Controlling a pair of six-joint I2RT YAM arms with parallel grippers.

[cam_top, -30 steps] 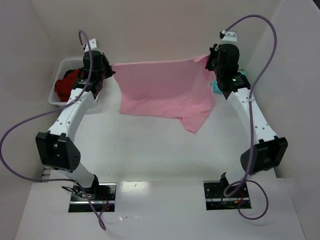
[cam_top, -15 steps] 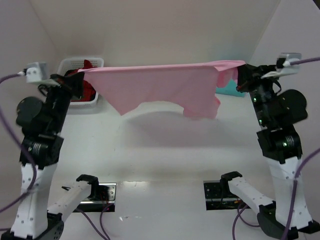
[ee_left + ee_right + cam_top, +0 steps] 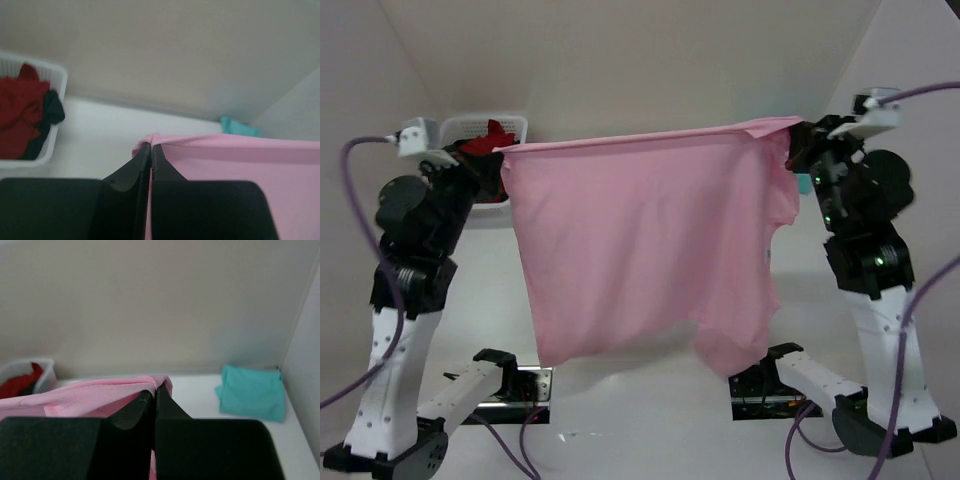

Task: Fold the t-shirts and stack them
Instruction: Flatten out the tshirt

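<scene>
The pink t-shirt (image 3: 640, 250) hangs as a curtain over the table (image 3: 485, 300), its uneven lower hem nearest the arm bases, where it could drag or bunch if lowered unevenly. The left gripper (image 3: 498, 172) and right gripper (image 3: 792, 148) are each clamped tight on a top corner with little cloth between the jaws, so a jerk or over-stretch could pull a corner free. Beyond lies bare table, bounded at the far edge by the basket (image 3: 470, 125) of dark red shirts (image 3: 17, 112) on the left and the folded teal t-shirt (image 3: 252, 391) on the right by the side wall.
</scene>
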